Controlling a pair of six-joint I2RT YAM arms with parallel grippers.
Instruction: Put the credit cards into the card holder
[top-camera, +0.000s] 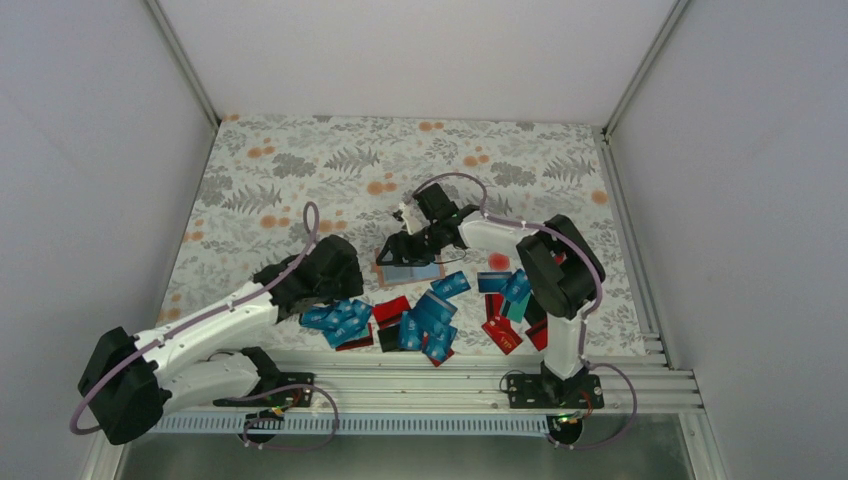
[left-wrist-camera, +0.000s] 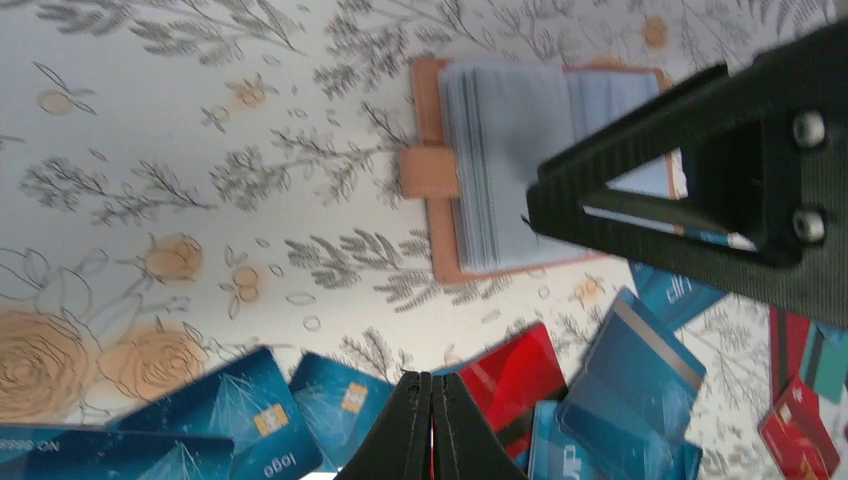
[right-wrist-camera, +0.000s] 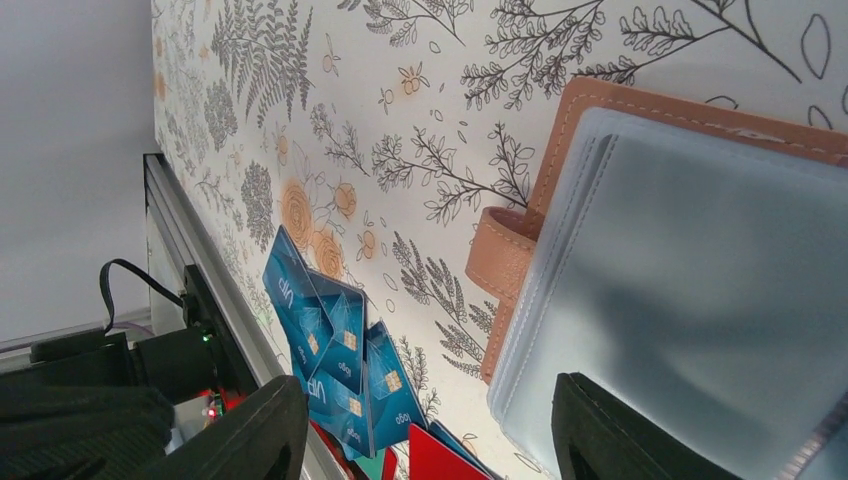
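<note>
Although can't tell whether actually touching it, pretty clearly seeing the right gripper (right-wrist-camera: 430, 440) parked directly over the small flat tan-pink leather-like card holder (right-wrist-camera: 510, 250), black fingers (right-wrist-camera: 620, 435) spread wide and nothing pinched between them. Lies opened up on the leaf-and-flower printed table cover (top-camera: 300, 160), that holder, with its clear plastic sleeves (left-wrist-camera: 500, 170) facing up and a little strap tab poking out of one edge. From the left wrist view, can see one of those black fingers crossing over the far half of the sleeves. Sits just beyond the messy heap of thin plastic credit cards (top-camera: 420, 320), mostly blue and teal with a few red ones, scattered along the near side of the table. As for the left gripper (left-wrist-camera: 432, 395): pinched fully shut on nothing, hanging low over the blue cards at the left end of the heap, near the holder but clearly apart from it.
</note>
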